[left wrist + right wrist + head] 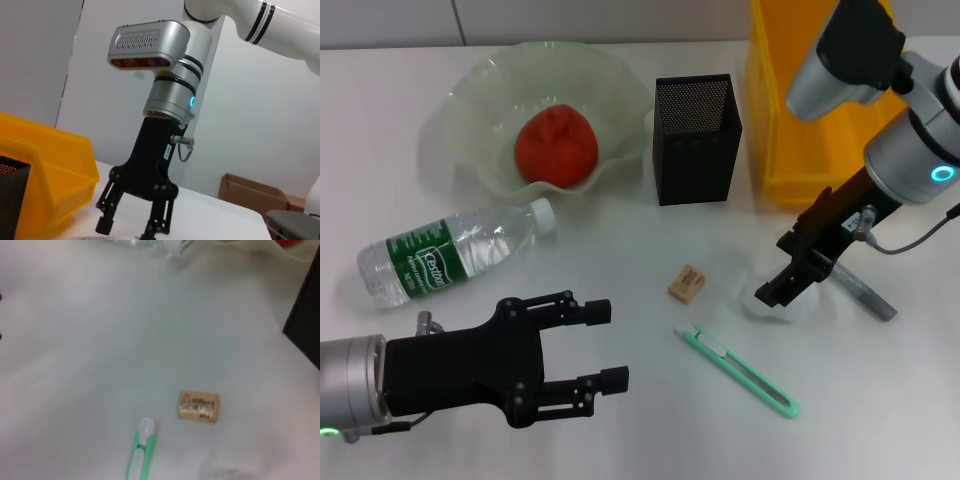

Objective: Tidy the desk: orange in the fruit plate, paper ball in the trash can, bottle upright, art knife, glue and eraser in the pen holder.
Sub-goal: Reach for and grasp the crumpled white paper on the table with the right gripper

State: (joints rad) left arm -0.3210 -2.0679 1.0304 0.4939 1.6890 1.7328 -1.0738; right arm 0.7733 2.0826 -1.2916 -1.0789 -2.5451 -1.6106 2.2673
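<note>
Black right pincer [782,290] is angling down over the paper ball [767,302], jaws spread around it. Left pincer [605,345] is hovering wide open, level above the desk [620,440], near the fallen bottle [450,248].

Glossy translucent fruit plate [470,110], black mesh pen holder [696,140], clear plastic bottle [450,250]

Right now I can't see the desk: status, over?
Left gripper open, hovering near bottle, still lying flat. Right gripper open over paper ball. Orange already in plate. Nothing blocking.
</note>
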